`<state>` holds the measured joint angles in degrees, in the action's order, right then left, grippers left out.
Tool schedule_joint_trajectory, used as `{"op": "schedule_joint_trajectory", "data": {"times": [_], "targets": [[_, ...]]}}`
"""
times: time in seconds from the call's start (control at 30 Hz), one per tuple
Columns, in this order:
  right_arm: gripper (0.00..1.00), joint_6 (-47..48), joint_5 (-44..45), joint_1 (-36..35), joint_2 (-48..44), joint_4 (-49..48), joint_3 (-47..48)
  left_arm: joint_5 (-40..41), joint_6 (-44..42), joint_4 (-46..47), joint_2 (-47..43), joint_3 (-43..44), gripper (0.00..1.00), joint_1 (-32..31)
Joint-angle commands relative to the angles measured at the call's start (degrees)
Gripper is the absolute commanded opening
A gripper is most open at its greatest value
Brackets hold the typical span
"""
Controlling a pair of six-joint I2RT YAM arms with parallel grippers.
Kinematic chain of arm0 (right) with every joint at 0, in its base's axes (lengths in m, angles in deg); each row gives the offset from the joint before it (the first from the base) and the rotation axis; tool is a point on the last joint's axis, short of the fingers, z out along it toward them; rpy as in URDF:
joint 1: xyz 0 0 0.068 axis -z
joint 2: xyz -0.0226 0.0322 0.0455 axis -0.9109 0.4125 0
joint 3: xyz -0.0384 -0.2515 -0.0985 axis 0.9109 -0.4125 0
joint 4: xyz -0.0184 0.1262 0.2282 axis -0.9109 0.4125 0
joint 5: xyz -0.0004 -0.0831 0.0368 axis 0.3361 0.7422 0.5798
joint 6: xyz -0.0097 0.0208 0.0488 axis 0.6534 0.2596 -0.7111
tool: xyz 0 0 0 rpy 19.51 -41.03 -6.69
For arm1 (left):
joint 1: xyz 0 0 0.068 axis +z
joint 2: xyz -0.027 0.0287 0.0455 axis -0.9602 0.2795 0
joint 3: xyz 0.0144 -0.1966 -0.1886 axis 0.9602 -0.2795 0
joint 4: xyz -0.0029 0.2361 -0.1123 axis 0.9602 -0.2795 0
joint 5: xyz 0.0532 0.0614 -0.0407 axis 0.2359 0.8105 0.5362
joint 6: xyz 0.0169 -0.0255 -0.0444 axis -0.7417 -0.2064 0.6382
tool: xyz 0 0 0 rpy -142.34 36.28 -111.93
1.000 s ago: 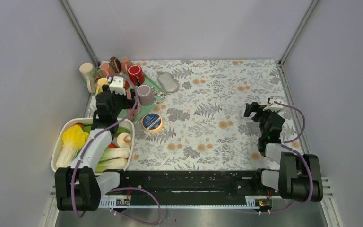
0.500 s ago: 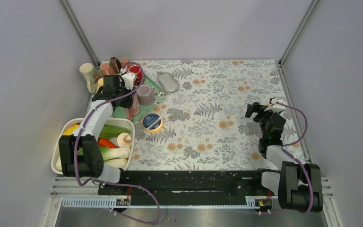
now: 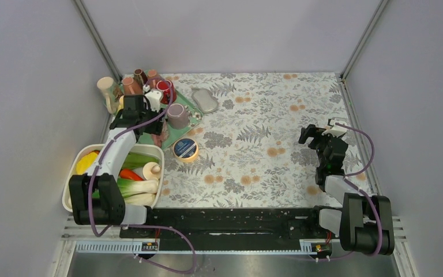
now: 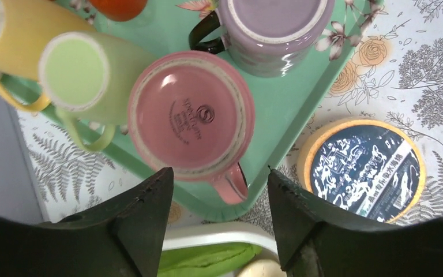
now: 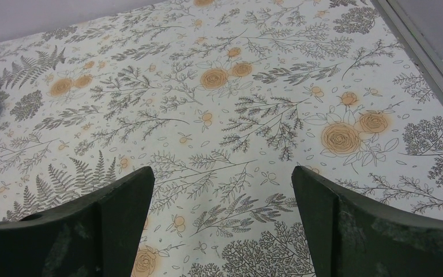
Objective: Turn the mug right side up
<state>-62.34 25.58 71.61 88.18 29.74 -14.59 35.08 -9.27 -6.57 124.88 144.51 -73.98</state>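
Far left at the near edge: white tub (image 3: 66, 190) holding vegetables (image 3: 138, 187), with the left arm reaching over it to the back-left corner.

Behind the tub: green tray (image 4: 282, 121), crowded with mugs.

Left end effector (image 4: 218, 173) hangs over the tray's near edge, pointing down. Fingers (image 4: 150, 213) apart, nothing between the pads, no contact visible.

Left wrist view, left to right:
- yellow mug (image 4: 17, 34), far-left corner, mostly cut off by the frame
- green mug (image 4: 75, 72), base up, touching or just beside the pink one; can't tell which
- pink mug (image 4: 190, 115) = task item. Upside down on the tray, base with maker's stamp facing the camera, directly under the end effector. Handle (image 4: 233, 184) points to the tray's near edge and sits between the two fingertips in this view, but lower down.
- lavender mug (image 4: 277, 23), also base up, dark handle toward the pink mug, small gap between them

Just off the tray's near-right edge: round tin (image 4: 360, 170) with a dark blue label, flat on the table (image 3: 265, 115), apart from the tray.

Right of the tray at the back: grey oval object (image 3: 205, 100), lying flat.

Far right: right end effector (image 5: 222, 179) sits above bare patterned table, fingers spread wide, holding nothing, well apart from the tray and mugs.
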Motion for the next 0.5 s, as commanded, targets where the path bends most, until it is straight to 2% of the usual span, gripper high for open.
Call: {"op": "schedule_joint_trajectory", "data": {"times": [0.0,0.1,0.17,0.23,0.33,0.47], "targets": [[0.99,0.3,0.3,-0.4,0.4,-1.0,2.0,1.0,2.7,-2.1,-7.9,0.3,0.67,1.8],[0.99,0.4,0.2,-0.4,0.8,-0.8,2.3,0.7,3.1,-3.6,-10.3,-1.2,0.73,2.0],[0.99,0.3,0.1,-0.4,1.0,-0.6,2.4,1.0,1.8,-5.5,-9.0,-2.4,0.73,2.5],[0.99,0.2,0.1,-0.4,1.3,-0.7,2.4,0.4,1.2,-6.0,-6.6,-3.8,0.68,4.2],[0.99,0.3,-0.1,-0.5,1.6,-0.6,2.6,-2.1,2.3,-3.9,-3.9,-5.9,0.53,5.8],[0.99,0.3,-0.4,-0.4,2.2,-0.4,2.9,-2.9,4.4,0.9,-2.5,-7.5,0.52,5.9]]}}
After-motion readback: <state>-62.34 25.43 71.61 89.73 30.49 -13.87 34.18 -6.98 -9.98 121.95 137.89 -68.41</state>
